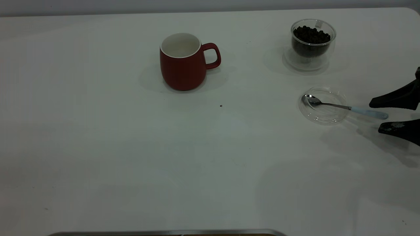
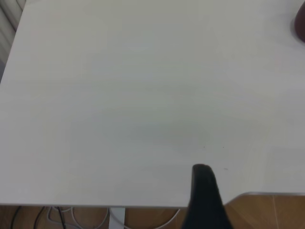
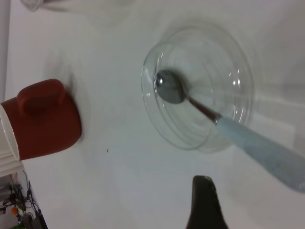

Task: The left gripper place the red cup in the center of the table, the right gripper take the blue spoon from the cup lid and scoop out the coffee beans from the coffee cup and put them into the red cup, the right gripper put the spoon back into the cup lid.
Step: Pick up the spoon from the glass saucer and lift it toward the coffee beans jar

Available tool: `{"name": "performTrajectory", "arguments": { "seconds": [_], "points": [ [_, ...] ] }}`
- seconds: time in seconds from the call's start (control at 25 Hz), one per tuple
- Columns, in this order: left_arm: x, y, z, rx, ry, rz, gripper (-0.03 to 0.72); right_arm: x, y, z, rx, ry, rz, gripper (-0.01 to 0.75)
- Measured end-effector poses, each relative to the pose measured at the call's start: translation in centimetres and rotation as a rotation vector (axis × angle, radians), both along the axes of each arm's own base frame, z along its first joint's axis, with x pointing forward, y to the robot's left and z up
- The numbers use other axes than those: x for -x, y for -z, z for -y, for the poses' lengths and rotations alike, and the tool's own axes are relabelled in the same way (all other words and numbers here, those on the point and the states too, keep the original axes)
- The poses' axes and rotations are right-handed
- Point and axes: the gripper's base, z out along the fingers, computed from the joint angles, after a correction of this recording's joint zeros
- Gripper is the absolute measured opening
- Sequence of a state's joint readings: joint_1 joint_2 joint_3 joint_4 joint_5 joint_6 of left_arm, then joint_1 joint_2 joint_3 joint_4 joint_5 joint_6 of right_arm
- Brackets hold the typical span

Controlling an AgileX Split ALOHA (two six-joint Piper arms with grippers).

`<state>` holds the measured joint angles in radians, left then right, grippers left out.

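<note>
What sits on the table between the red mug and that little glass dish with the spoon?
Almost nothing: in the exterior view, only bare table and one tiny dark speck lie between the red cup and the cup lid holding the blue spoon.

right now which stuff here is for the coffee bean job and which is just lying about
For the job:
- red cup
- coffee cup with coffee beans
- cup lid
- blue spoon, bowl resting in the lid
- right claw, open beside the spoon handle

Lying about:
- dark speck on the table
</note>
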<state>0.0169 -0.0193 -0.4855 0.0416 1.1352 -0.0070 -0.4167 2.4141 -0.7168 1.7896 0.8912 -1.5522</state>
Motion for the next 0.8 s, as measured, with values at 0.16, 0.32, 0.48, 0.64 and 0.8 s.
{"name": "performTrajectory", "arguments": {
  "seconds": [0.16,0.32,0.48,0.64,0.8],
  "points": [
    [0.0,0.0,0.0,0.000,0.000,0.001,0.587,-0.4,0.2,0.2,0.003,-0.003,0.012,0.555],
    [0.0,0.0,0.0,0.000,0.000,0.001,0.587,-0.3,0.7,0.1,-0.006,-0.006,0.008,0.552],
    [0.0,0.0,0.0,0.000,0.000,0.001,0.587,-0.4,1.2,0.1,-0.008,-0.013,0.010,0.526],
    [0.0,0.0,0.0,0.000,0.000,0.001,0.587,-0.4,1.3,0.1,-0.014,-0.018,0.020,0.470],
    [0.0,0.0,0.0,0.000,0.000,0.001,0.587,-0.4,1.4,0.1,-0.012,-0.022,0.023,0.415]
  ]
}}
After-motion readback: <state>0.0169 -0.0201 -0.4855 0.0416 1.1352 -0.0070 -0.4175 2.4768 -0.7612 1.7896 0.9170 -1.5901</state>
